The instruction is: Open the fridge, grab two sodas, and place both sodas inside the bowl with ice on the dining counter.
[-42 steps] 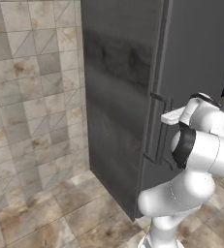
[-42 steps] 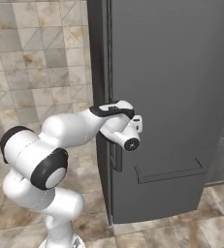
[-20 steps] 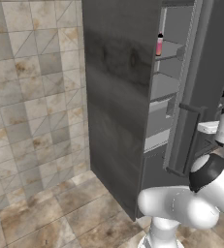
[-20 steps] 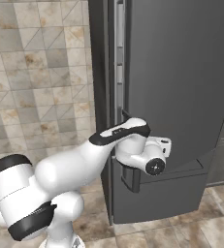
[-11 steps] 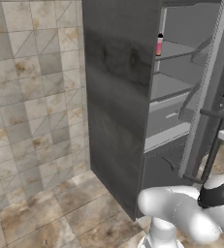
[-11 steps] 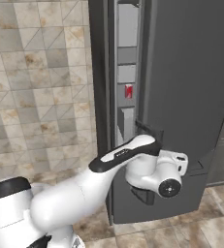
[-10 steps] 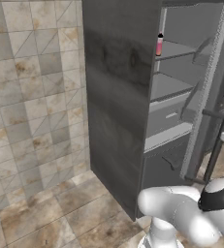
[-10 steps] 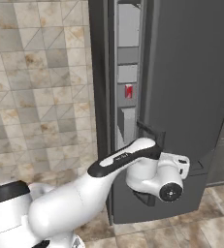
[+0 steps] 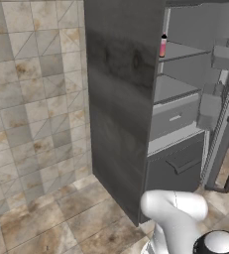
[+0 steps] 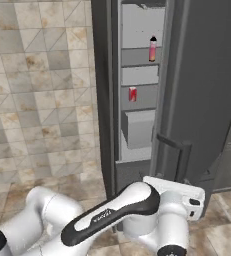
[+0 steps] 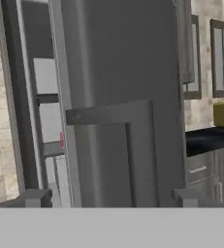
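fridge (image 10: pixel 197 90) door ajar | pincer (image 11: pixel 108 198) spread wide, empty, facing door | soda (image 10: pixel 152 49) upright on shelf, 11 o'clock of pincer

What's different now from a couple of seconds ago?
The fridge door has swung open, pulled by its handle. The hand has since let go and stands open, facing the door. Shelves now show, with a pink soda up top. The fridge itself stayed put.

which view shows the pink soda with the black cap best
The right base view: the soda stands fully visible, upright on an upper fridge shelf. The left base view shows it whole too, just beside the fridge's side wall. The hand view gives a pink sliver, too small to identify.
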